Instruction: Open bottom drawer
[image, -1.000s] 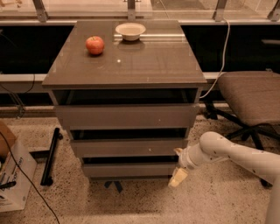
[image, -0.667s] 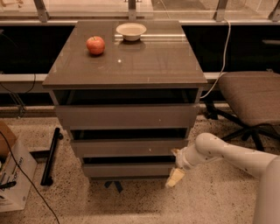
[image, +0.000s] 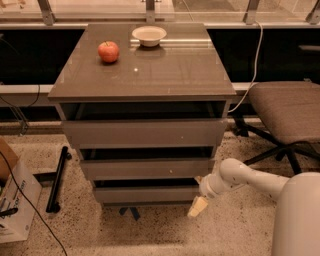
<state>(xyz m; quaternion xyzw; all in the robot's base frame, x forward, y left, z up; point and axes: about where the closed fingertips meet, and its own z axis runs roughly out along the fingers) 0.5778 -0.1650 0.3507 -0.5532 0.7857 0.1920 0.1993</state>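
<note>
Because the bottom drawer (image: 147, 194) has a flat front with no handle, the robot's gripper (image: 198, 196) sits low at the drawer's right-hand corner, just above the speckled floor (image: 165, 235), where the panel's edge is likely the only thing to catch. It is set wide, but whether it touches the panel cannot be told. The white arm (image: 250, 180) reaches in from the right, below an office chair (image: 287, 112), apparently so that the drawer's path forward is left free. The drawer, lowest of three in the grey-brown cabinet, looks shut or nearly so, with a dark slot above its front. An apple (image: 108, 51) and a small white bowl (image: 149, 35) rest towards the back of the bench (image: 165, 75) above, well apart from the work.
</note>
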